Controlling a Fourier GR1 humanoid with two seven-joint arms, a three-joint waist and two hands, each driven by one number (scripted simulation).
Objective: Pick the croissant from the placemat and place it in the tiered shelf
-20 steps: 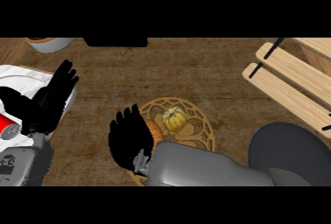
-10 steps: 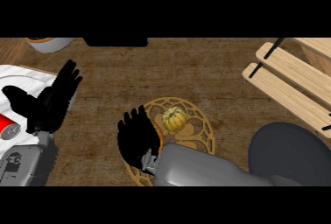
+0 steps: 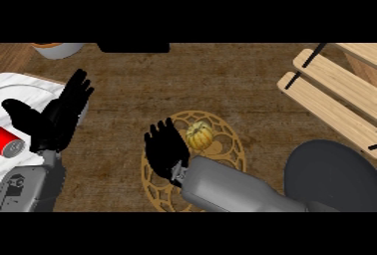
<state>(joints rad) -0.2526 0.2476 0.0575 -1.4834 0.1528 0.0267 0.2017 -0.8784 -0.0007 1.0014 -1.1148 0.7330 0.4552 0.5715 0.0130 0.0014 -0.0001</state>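
Head view shows my right hand (image 3: 168,149) with fingers straight and slightly apart, holding nothing, over the croissant (image 3: 197,135); the croissant lies on the round placemat (image 3: 234,149); well right of the placemat stands the tiered shelf (image 3: 331,94); my left hand (image 3: 55,117) rests open, far left of the placemat.

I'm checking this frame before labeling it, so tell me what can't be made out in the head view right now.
- Placemat: its lower left part is hidden under the right hand and forearm.
- Croissant: whether the right hand touches it cannot be told.
- Tiered shelf: cut off by the right edge.
- Red can: cut off by the left edge, partly behind the left hand.
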